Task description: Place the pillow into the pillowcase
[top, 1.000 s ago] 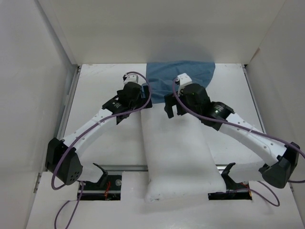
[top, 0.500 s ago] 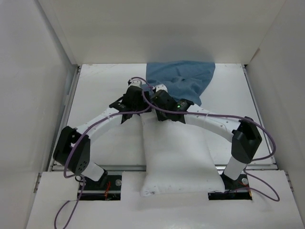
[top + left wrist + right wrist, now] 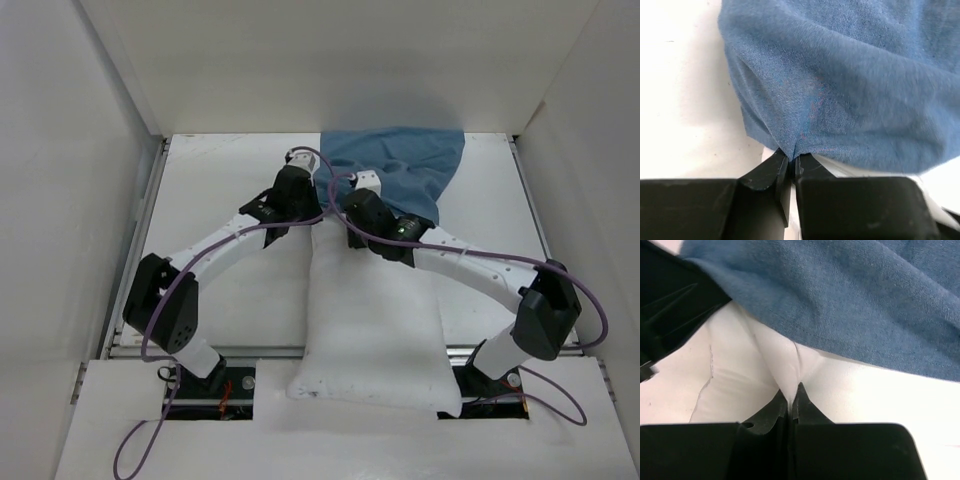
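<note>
Pinches near hem of pillowcase, spread at far centre of table, in clenched left gripper. Pinches far end of pillow, laid lengthwise mid-table just beside that hem, in clenched right gripper.

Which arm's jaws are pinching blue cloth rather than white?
The left gripper: its jaws pinch the edge of the blue pillowcase, whereas the right gripper nips the white pillow.

White table bears the pillow — and, at its far edge, the pillowcase.
</note>
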Motion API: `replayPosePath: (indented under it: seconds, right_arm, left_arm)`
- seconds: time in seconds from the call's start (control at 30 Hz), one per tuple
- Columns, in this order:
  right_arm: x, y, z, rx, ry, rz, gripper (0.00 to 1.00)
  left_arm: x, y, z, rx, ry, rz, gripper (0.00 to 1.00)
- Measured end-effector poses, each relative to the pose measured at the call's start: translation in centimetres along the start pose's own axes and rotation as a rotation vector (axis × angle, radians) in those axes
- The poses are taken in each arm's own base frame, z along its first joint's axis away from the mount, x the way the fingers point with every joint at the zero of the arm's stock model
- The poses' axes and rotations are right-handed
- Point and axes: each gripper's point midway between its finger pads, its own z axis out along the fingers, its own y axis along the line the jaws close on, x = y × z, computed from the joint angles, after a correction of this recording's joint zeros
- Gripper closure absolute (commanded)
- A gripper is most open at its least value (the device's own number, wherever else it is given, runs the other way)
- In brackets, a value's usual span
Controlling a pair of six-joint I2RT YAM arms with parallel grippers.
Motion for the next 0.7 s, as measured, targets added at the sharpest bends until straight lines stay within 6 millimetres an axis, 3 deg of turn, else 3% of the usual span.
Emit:
replayPosePath:
  seconds: [0.1, 0.17, 0.33, 0.43, 0.57, 0.7]
  right_arm:
    - [-0.4, -0.4, 0.0, 0.017, -0.013, 0.027, 1.0]
    - [-1.1, -1.2, 0.1, 0.034, -0.03, 0.06, 1.0]
    - [-3.0, -5.1, 0.4, 0.148, -0.09, 0.12, 1.0]
    - [-3.3, -7.0, 0.4, 0.204, -0.109, 0.126, 1.0]
    - [-2.8, -8.1, 0.0, 0.222, -0.12, 0.111, 1.0]
    - [-2.7, -8.4, -1.0, 0.199, -0.141, 0.097, 1.0]
  left_arm:
    - [-0.6, -0.2, -1.5, 0.002, -0.025, 0.009, 0.95]
    - [-1.0, -0.4, -2.6, 0.001, -0.047, 0.018, 0.78]
    - [-3.1, 0.7, -6.2, -0.049, -0.142, 0.027, 0.51]
    - [-3.9, 1.2, -7.0, -0.077, -0.18, 0.023, 0.3]
    - [-3.3, 1.5, -5.6, -0.087, -0.16, 0.062, 0.13]
    - [-1.0, 2.2, -1.6, -0.106, -0.084, 0.137, 0.11]
